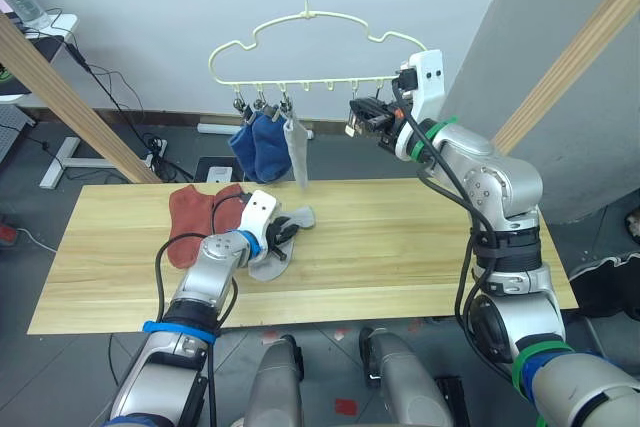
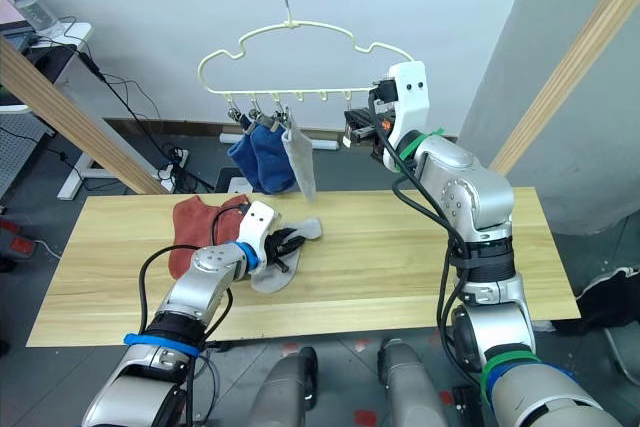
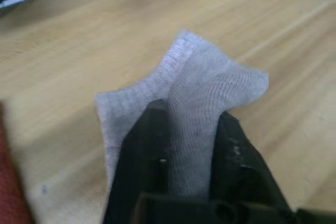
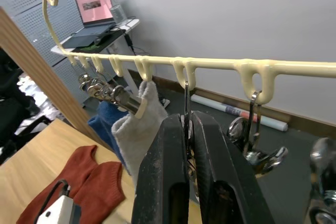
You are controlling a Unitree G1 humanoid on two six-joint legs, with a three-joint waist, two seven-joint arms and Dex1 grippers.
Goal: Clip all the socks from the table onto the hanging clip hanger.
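Currently, in the head views: left gripper (image 1: 285, 232) is low on the table (image 1: 420, 257), fingers clamped on a grey sock (image 1: 272, 259) that lies partly flat on the wood beside two rust-red socks (image 1: 192, 219). The clip hanger (image 1: 320, 52) hangs above, carrying two blue socks (image 1: 258, 147) and one hung grey sock (image 1: 296, 155) on its left-side clips. Right gripper (image 1: 362, 115) is raised at the bottom bar, at a free clip right of centre.

Left wrist view: a fold of the grey sock stands up between the two black fingers (image 3: 139, 156), bunched knit pinched there, the rest spread on the table beyond the tips. Hold looks secure, but it sits mid-fabric rather than at the cuff.

Right wrist view: fingers nearly together, squeezed on the free clip (image 4: 188, 129) under the cream bar; the hung grey sock is just beside it, and two more empty clips hang on the other side.

Judgement: lift the sock straight up so a loose edge hangs clear, present that edge to the clip the right gripper pinches, and keep that clip pressed until fabric is inside.
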